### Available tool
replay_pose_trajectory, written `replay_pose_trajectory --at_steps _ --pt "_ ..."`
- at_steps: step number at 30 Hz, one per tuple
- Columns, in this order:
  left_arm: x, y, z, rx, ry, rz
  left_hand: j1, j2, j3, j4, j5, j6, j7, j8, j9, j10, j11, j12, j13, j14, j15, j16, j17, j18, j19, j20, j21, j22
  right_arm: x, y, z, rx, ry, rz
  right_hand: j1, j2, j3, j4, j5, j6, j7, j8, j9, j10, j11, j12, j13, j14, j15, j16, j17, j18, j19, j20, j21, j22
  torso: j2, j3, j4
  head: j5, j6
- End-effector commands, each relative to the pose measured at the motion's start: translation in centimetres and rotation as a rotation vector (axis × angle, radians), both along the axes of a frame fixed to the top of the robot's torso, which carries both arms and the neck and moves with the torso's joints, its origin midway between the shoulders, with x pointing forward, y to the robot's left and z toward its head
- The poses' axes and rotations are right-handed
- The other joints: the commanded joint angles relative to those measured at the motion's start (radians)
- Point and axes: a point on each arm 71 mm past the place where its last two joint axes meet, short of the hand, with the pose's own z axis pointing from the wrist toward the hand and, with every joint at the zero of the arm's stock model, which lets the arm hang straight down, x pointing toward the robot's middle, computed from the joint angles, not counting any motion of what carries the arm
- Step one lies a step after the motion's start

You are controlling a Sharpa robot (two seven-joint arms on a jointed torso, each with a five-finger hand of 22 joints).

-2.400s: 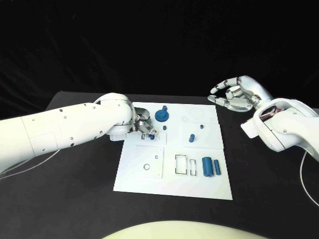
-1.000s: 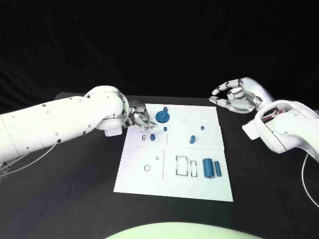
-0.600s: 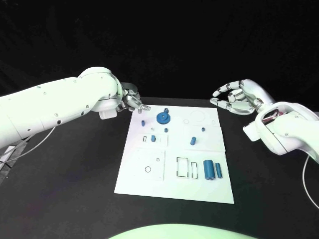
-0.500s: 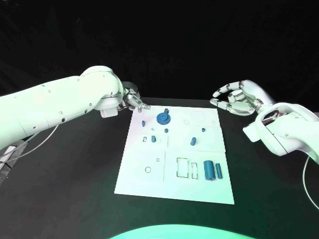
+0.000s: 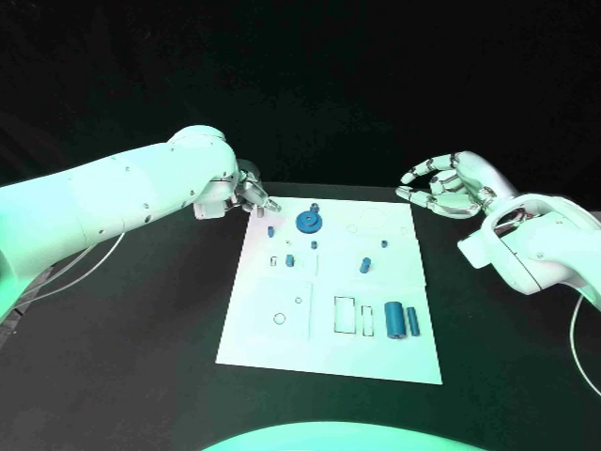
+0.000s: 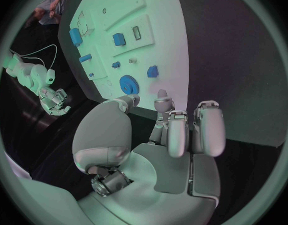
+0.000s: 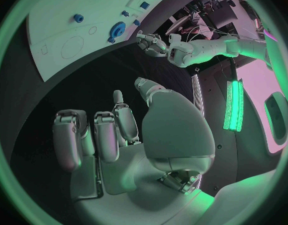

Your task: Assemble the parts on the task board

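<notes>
The white task board lies in the middle of the black table. A blue gear stands near its far edge, with small blue parts below it and two blue cylinders toward the near right. My left hand hovers at the board's far left corner, just off its edge, holding nothing. In the left wrist view its fingers point toward the gear and the board. My right hand hangs beyond the far right corner, fingers loosely curved and apart, empty. The right wrist view shows the board.
Black table surrounds the board on both sides. Outlined recesses and a small ring outline mark the board's near half. A white cable trails over the table at the right.
My left hand has pulled back from over the board's left middle to its far left corner, leaving a small blue part on the board. The right hand has barely moved.
</notes>
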Motion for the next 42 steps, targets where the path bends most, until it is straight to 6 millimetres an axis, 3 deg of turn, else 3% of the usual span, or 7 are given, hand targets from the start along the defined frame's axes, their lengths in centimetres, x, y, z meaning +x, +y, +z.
replay_pose_trajectory --at_steps 1,23,34,42 --pt "-0.1 -0.3 -0.7 0.025 0.061 -0.038 0.007 -0.004 -0.005 -0.001 -0.005 0.007 0.002 -0.004 -0.002 -0.006 0.001 -0.005 -0.002 0.095 0.01 0.005 0.235 0.001 0.0 0.008 -0.003 -0.001 -0.1 0.2 0.0 -0.002 0.0 0.016 -0.012 0.001 0.0 0.004 -0.005 -0.004 0.001 0.004 0.001 -0.005 -0.001 -0.003 0.015 0.068 -0.006 -0.004 0.093 0.011 0.048 -0.007 -0.006 0.202 -0.001 0.0004 0.0014 -0.001 -0.003" --pt "-0.4 -1.0 -2.3 0.014 0.112 -0.053 0.038 0.013 -0.013 -0.005 -0.006 0.022 0.002 -0.009 -0.012 -0.006 0.001 -0.001 0.001 0.097 0.01 0.007 0.239 0.001 0.0 0.01 -0.002 0.003 0.0 0.3 -0.1 -0.002 0.001 0.019 -0.01 0.004 0.0 0.005 -0.005 -0.005 0.0 0.006 0.001 -0.005 -0.001 -0.002 0.016 0.068 -0.007 -0.004 0.093 0.011 0.048 -0.008 -0.006 0.202 -0.002 0.001 0.0013 0.0 -0.005" --pt "-0.4 -1.2 -2.6 0.001 0.119 -0.054 0.091 0.042 -0.012 -0.007 -0.003 0.031 0.002 -0.016 -0.023 -0.007 0.001 0.003 0.001 0.097 0.01 0.008 0.24 0.001 0.0 0.011 -0.001 0.005 0.0 0.4 -0.1 -0.002 0.002 0.019 -0.01 0.005 0.0 0.005 -0.005 -0.005 0.0 0.006 0.001 -0.004 -0.001 -0.001 0.017 0.068 -0.007 -0.004 0.093 0.011 0.048 -0.008 -0.006 0.202 -0.002 0.0015 0.0013 0.0 -0.007" --pt "-0.5 -1.3 -2.6 -0.009 0.122 -0.056 0.12 0.05 -0.011 -0.01 -0.003 0.034 0.002 -0.018 -0.027 -0.008 0.001 0.003 -0.001 0.097 0.01 0.007 0.24 0.001 0.0 0.011 -0.001 0.006 0.0 0.4 -0.1 -0.002 0.003 0.019 -0.01 0.006 0.0 0.006 -0.004 -0.005 0.0 0.006 0.002 -0.003 -0.001 -0.001 0.017 0.068 -0.007 -0.004 0.094 0.011 0.048 -0.008 -0.006 0.203 -0.002 0.0017 0.0013 -0.001 -0.008"
